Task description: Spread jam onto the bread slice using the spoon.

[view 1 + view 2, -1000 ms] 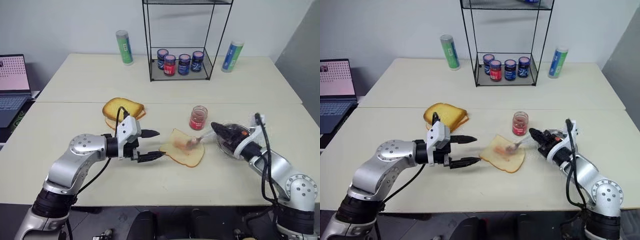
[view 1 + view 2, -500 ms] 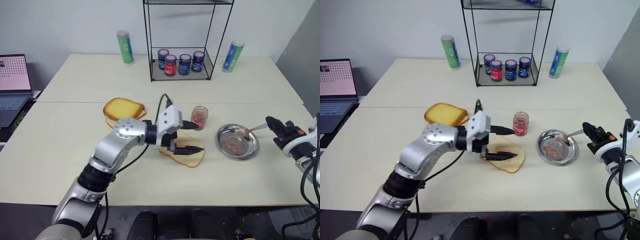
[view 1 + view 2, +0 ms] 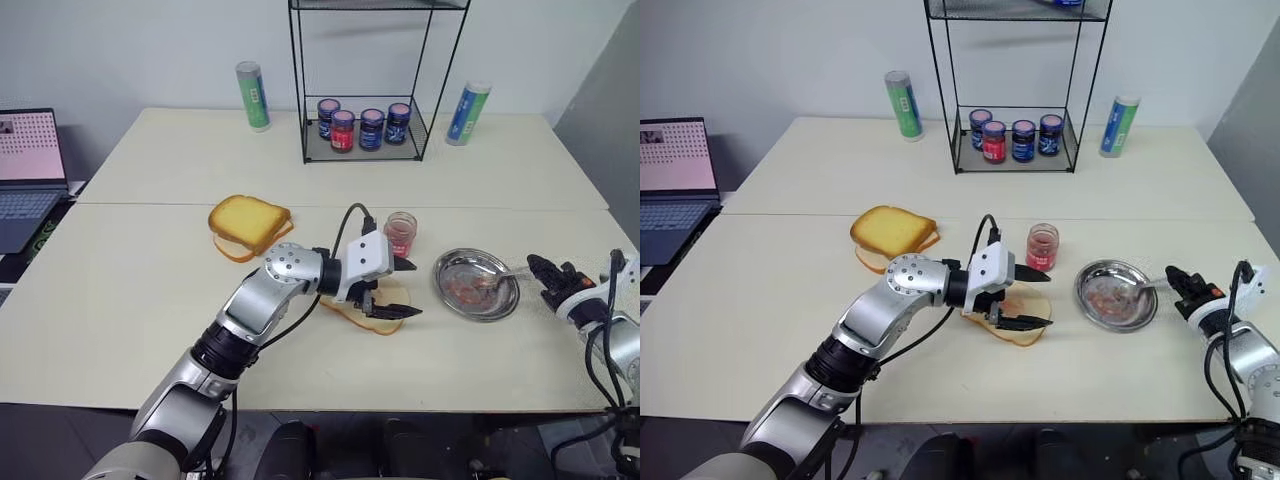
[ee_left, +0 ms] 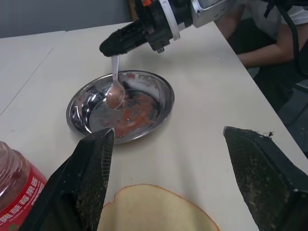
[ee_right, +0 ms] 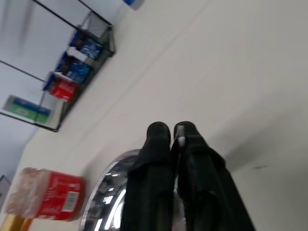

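The L gripper (image 3: 405, 290) hangs over the bread slice (image 3: 1018, 316) near the middle of the table (image 3: 130, 300), its 2 black fingers (image 4: 91, 180) spread wide apart w/ nothing between them. The bread lies flat, pale w/ a tan crust & a bit of pink on it. Just past it stands the jam (image 3: 400, 233) in its small clear jar w/ no lid, upright.

The R gripper (image 3: 538, 266) is at the far right, beside the round steel dish (image 3: 478, 284). Its 2 fingers are close together & pinch the thin handle of the spoon (image 4: 115, 89). The spoon's bowl has pink jam on it & sits just above the inside of the dish, which has red smears in it too.

2 toasted slices (image 3: 247, 222) lie in a pile to the left of the bread. At the back a wire rack (image 3: 362, 128) holds 4 dark-lid jars, w/ a green tube (image 3: 249, 95) on 1 side & a blue-green tube (image 3: 464, 112) on the other. A laptop (image 3: 25, 170) sits at the far left
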Robot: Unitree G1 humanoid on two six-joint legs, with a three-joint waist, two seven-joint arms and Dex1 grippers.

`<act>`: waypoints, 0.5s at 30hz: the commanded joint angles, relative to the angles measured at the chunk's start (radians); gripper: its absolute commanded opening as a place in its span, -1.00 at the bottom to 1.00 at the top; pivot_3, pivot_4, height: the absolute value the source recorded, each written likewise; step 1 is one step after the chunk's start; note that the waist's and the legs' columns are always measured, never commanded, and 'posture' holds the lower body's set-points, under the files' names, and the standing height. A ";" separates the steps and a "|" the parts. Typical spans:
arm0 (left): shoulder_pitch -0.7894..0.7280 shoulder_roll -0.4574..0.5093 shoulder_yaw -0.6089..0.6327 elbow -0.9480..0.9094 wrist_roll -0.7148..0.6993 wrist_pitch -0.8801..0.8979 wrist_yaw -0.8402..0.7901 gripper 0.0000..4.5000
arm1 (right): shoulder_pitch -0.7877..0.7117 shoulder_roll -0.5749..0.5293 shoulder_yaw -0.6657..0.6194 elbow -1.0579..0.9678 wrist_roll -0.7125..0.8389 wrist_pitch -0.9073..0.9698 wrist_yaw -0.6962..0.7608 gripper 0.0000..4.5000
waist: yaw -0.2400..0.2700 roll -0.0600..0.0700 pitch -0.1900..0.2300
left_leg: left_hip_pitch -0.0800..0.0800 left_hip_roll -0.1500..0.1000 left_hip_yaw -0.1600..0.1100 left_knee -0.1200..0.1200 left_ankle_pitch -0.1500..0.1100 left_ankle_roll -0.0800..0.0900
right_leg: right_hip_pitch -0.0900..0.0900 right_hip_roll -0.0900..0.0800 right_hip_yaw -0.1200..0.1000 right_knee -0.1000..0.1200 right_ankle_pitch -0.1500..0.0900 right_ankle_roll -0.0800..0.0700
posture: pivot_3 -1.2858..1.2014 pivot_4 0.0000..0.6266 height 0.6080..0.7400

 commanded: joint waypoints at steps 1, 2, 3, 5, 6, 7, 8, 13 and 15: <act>0.002 0.002 0.033 -0.047 -0.010 0.003 0.006 0.68 | -0.034 0.011 -0.074 0.025 0.009 -0.006 -0.006 -0.39 | 0.000 0.001 0.000 | 0.000 0.000 0.000 0.000 0.000 0.000 | 0.000 0.000 0.000 0.000 0.000 0.000 | 0.03 -0.52 1.00; 0.002 0.001 0.038 -0.048 -0.013 0.005 0.006 0.68 | -0.040 0.013 -0.085 0.034 0.010 -0.005 -0.007 -0.22 | 0.000 0.001 0.000 | 0.000 0.000 0.000 0.000 0.000 0.000 | 0.000 0.000 0.000 0.000 0.000 0.000 | 0.03 -0.52 1.00; 0.002 0.001 0.041 -0.047 -0.014 0.006 0.006 0.68 | -0.044 0.015 -0.093 0.041 0.008 -0.003 -0.008 -0.15 | 0.001 0.001 0.000 | 0.000 0.000 0.000 0.000 0.000 0.000 | 0.000 0.000 0.000 0.000 0.000 0.000 | 0.03 -0.52 1.00; 0.001 0.000 0.044 -0.046 -0.015 0.006 0.006 0.68 | -0.051 0.016 -0.107 0.044 0.005 0.002 -0.015 0.10 | 0.001 0.001 0.000 | 0.000 0.000 0.000 0.000 0.000 0.000 | 0.000 0.000 0.000 0.000 0.000 0.000 | 0.03 -0.52 1.00; 0.001 0.000 0.044 -0.045 -0.016 0.006 0.006 0.68 | -0.053 0.018 -0.113 0.041 0.005 0.005 -0.019 0.19 | 0.000 0.001 0.000 | 0.000 0.000 0.000 0.000 0.000 0.000 | 0.000 0.000 0.000 0.000 0.000 0.000 | 0.03 -0.52 1.00; 0.000 -0.001 0.047 -0.044 -0.017 0.006 0.007 0.68 | -0.056 0.016 -0.120 0.038 0.006 0.010 -0.022 0.28 | 0.000 0.001 0.000 | 0.000 0.000 0.000 0.000 0.000 0.000 | 0.000 0.000 0.000 0.000 0.000 0.000 | 0.03 -0.52 1.00; -0.002 -0.001 0.050 -0.044 -0.019 0.007 0.008 0.68 | -0.059 0.014 -0.126 0.035 0.008 0.014 -0.025 0.40 | 0.000 0.001 0.000 | 0.000 0.000 0.000 0.000 0.000 0.000 | 0.000 0.000 0.000 0.000 0.000 0.000 | 0.03 -0.52 1.00; -0.004 0.004 0.081 -0.044 -0.033 0.017 0.011 0.68 | -0.072 -0.013 -0.157 0.025 0.001 0.032 -0.028 0.99 | 0.000 0.001 0.000 | 0.000 0.000 0.000 0.000 0.000 0.000 | 0.000 0.000 0.000 0.000 0.000 0.000 | 0.03 -0.52 1.00; 0.001 0.033 0.117 -0.053 -0.048 0.035 0.005 0.68 | -0.065 -0.061 -0.157 0.006 -0.029 0.039 -0.012 0.99 | 0.000 0.001 0.000 | 0.000 0.000 0.000 0.000 0.000 0.000 | 0.000 0.000 0.000 0.000 0.000 0.000 | 0.03 -0.52 1.00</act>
